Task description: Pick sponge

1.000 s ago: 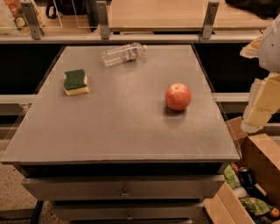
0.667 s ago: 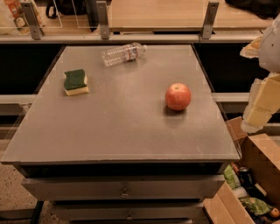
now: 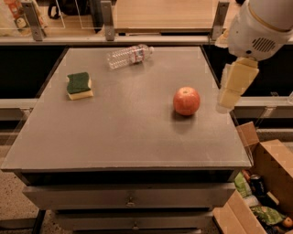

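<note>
One sponge (image 3: pixel 79 85) far left, end effector (image 3: pixel 227 101) at right, arm (image 3: pixel 263 25) cropped

White robot arm (image 3: pixel 271 13) with blocky cream gripper (image 3: pixel 227 98), at the view's right side.
Just above the gripper, a rounded white housing (image 3: pixel 247 32) bears an oval slotted vent (image 3: pixel 264 44).

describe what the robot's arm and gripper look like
The arm is a rounded white housing with a slotted vent grille and a thin tan band near its top. Below it, the gripper is a blocky pale cream piece, off the table's right edge, beside the apple. No cables or markings show.
</note>
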Motion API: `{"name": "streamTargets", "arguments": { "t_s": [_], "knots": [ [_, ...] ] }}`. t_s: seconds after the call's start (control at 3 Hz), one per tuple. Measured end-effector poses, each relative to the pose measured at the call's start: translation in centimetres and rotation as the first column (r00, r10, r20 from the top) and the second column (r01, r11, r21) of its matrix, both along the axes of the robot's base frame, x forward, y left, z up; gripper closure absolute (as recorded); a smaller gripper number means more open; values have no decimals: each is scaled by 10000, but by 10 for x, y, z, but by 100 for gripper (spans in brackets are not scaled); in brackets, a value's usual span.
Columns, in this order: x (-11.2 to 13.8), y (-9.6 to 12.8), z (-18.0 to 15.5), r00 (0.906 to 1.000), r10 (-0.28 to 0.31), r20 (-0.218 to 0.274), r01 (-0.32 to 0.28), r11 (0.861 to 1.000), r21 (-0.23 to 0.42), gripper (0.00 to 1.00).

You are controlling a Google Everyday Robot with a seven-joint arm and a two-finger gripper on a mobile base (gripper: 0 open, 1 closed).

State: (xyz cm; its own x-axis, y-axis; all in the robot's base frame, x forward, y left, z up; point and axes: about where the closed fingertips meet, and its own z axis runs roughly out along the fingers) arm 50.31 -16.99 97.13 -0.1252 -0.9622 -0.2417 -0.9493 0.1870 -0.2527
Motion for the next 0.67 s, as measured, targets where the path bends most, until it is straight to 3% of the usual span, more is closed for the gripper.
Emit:
{"name": "streamTargets", "arguments": {
  "t_s": [0.67],
  "knots": [
    [60, 59, -11, 9967, 779, 236, -789, 9959, 445, 0]
  ]
}}
